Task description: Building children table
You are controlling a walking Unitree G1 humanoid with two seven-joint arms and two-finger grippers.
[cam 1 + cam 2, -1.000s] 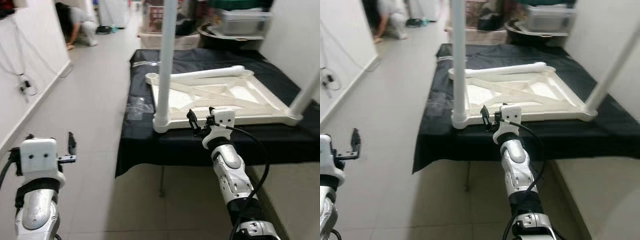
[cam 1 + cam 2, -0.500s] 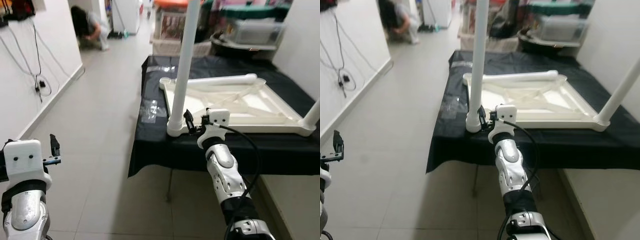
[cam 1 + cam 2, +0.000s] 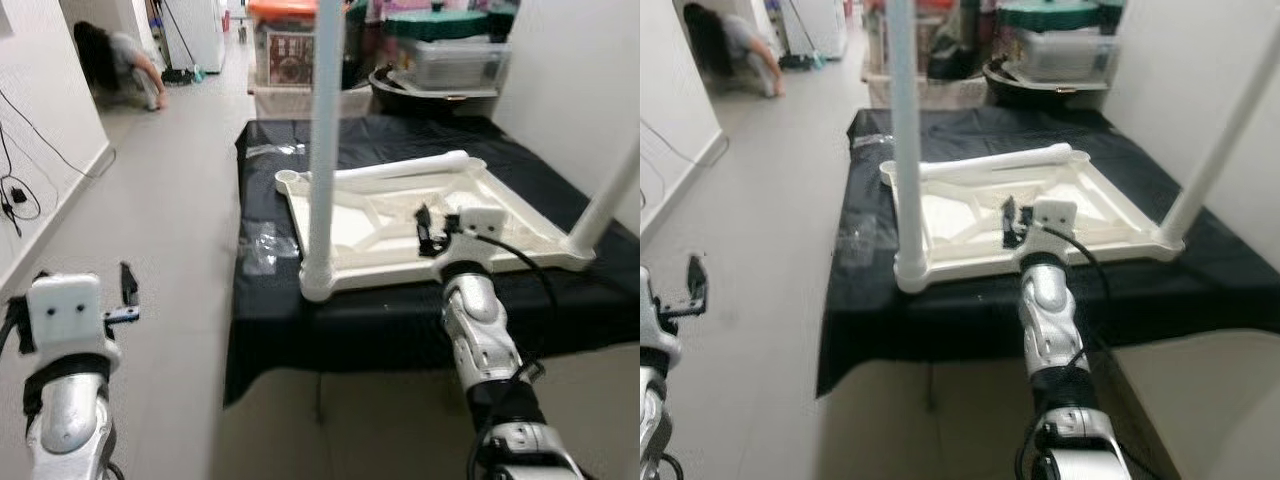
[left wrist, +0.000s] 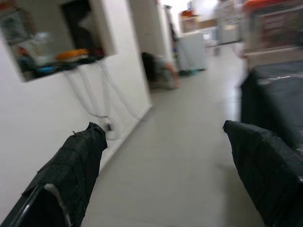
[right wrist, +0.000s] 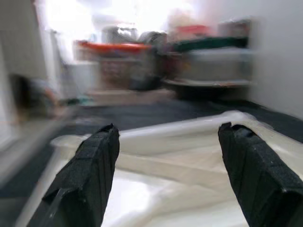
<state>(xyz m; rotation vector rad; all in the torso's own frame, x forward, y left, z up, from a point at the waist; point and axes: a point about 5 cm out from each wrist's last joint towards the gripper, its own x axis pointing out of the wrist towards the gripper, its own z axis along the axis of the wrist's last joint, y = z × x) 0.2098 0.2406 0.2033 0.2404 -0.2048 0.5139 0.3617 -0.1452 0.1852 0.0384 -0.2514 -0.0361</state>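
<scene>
A white children's tabletop (image 3: 500, 215) lies upside down on a table draped in black cloth (image 3: 270, 300). One white leg (image 3: 322, 150) stands upright in its near left corner. A second leg (image 3: 608, 200) rises at the near right corner, and a loose leg (image 3: 400, 172) lies along the far edge. My right gripper (image 3: 424, 228) hovers open over the tabletop's near rim, to the right of the upright leg; between its fingers (image 5: 94, 175) I see the ribbed white underside (image 5: 165, 161). My left gripper (image 3: 128, 285) is open over the floor, left of the table, holding nothing.
A person (image 3: 120, 60) crouches on the floor far down the hallway at the left. Storage boxes (image 3: 445, 60) and a printed carton (image 3: 285, 50) stand behind the table. White walls run along both sides, with cables (image 3: 15, 190) on the left wall. Grey tiled floor (image 3: 170, 200) lies left of the table.
The camera has shifted. My right gripper has moved from beside the upright leg's base to the right and forward, over the tabletop's rim. The left gripper stays open over the floor.
</scene>
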